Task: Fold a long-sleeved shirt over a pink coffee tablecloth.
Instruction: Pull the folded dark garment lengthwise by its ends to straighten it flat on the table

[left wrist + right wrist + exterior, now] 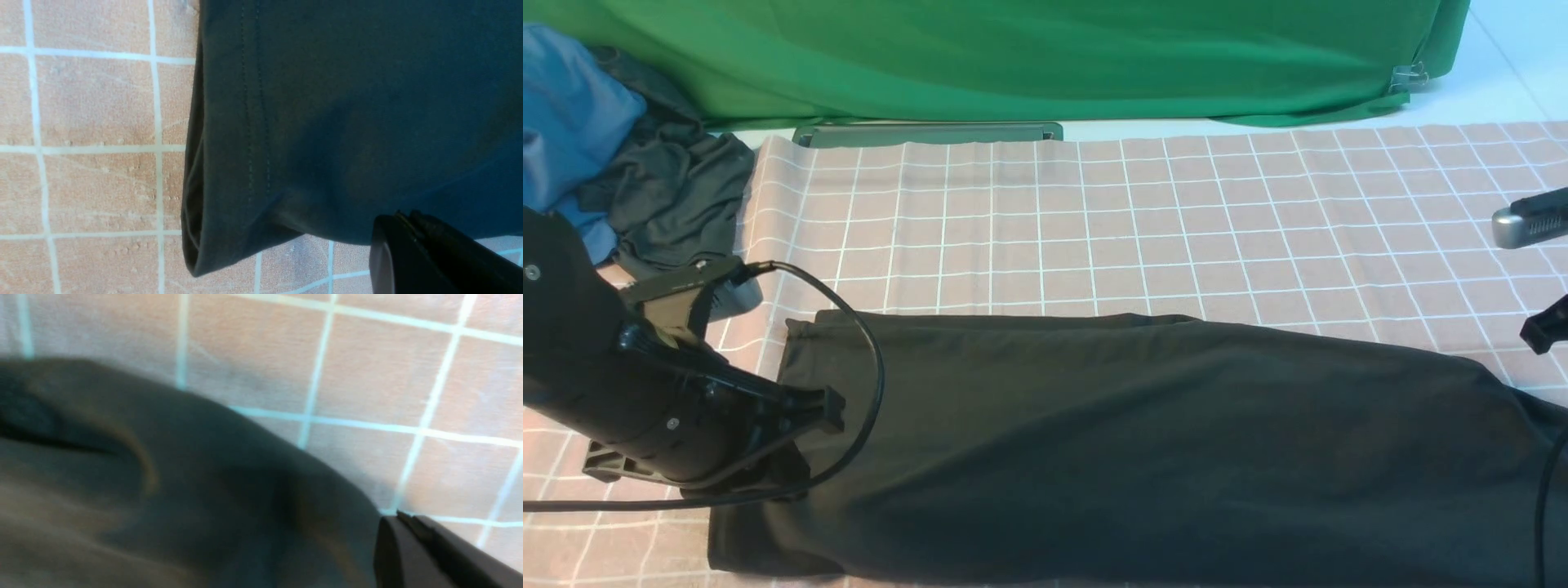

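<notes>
Two empty hands: left hand (402, 218) and right hand (398, 516) each hover shut over an edge of the long-sleeved shirt (1143, 441). Shirt black, smooth, a long band running left-right over the pink coffee tablecloth (1094, 229).

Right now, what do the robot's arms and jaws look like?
The left arm is bulky matte black, with a thin black cable looping off it. The right arm shows only a black piece and a silver-grey part. Both jaws are dark, blunt wedges.

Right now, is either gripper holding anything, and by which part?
Both look shut and empty over the edge of the long-sleeved shirt: left gripper beside the stitched hem, right gripper at the opposite end.
</notes>
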`<control>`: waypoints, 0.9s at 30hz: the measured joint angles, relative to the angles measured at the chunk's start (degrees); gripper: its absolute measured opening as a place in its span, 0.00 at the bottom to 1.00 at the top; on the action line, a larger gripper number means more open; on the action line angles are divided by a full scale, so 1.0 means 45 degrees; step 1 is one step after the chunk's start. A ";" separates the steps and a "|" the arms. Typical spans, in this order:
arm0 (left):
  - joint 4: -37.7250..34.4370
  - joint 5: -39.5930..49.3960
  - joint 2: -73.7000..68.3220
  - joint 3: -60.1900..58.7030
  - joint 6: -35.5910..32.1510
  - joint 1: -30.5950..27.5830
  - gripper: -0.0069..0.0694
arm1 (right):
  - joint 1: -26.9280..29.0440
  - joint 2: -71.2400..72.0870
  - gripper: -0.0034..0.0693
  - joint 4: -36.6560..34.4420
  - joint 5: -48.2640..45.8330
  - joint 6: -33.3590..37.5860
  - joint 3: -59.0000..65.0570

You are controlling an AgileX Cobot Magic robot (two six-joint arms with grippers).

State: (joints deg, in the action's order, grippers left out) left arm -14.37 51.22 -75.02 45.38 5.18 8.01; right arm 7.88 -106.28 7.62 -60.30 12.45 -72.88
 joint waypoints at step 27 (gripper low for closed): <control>-0.0004 -0.0114 0.0000 0.0000 0.0000 0.0000 0.11 | 0.0000 -0.0848 0.10 -0.0768 -0.0060 0.0581 0.0000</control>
State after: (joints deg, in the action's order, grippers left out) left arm -14.39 50.71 -75.02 45.38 5.18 8.01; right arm 7.88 -110.10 4.17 -60.57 15.07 -72.88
